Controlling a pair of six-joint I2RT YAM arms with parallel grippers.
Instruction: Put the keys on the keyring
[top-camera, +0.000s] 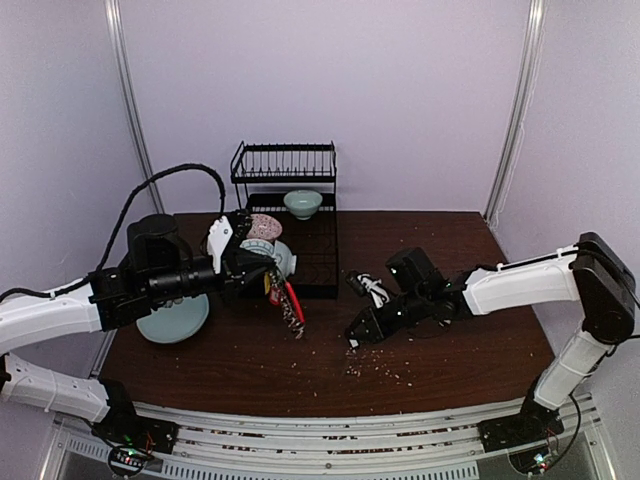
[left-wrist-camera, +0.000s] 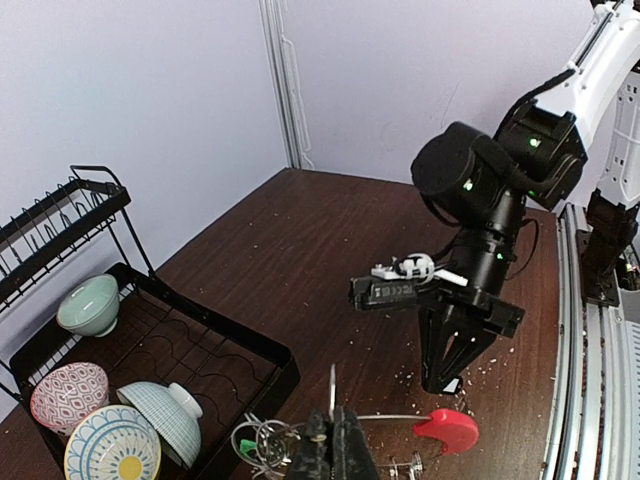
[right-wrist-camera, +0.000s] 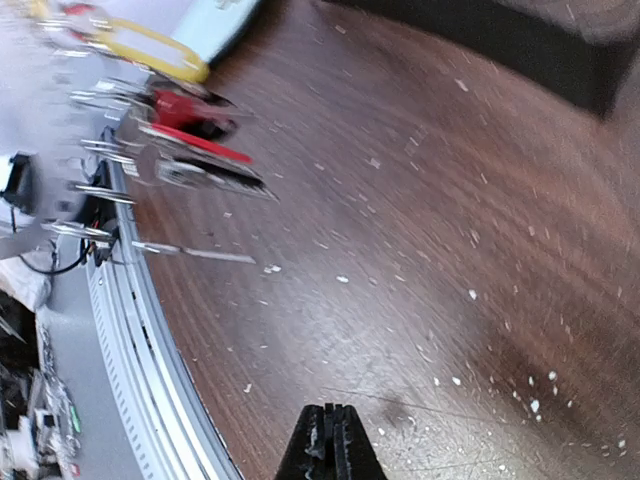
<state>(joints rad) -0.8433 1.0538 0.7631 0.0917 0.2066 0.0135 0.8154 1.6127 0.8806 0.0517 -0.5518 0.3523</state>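
Note:
My left gripper (top-camera: 262, 272) is shut on the keyring (left-wrist-camera: 400, 415), pinching its thin metal wire between the fingertips (left-wrist-camera: 335, 440) above the table. The red clip (left-wrist-camera: 447, 428) sits on the ring's right end. A bunch of rings with a green tag (left-wrist-camera: 255, 442) hangs at the left. In the top view the red strap (top-camera: 292, 303) dangles below the gripper. My right gripper (top-camera: 353, 342) is shut, tips down just above the table, to the right of the keyring. No key shows at its tip (left-wrist-camera: 449, 387). No loose keys show.
A black dish rack (top-camera: 285, 175) stands at the back with bowls (left-wrist-camera: 88, 303) in it. A pale teal plate (top-camera: 172, 320) lies under the left arm. Pale crumbs (top-camera: 375, 368) are scattered on the dark wood table. The metal rail (right-wrist-camera: 130, 330) marks the near edge.

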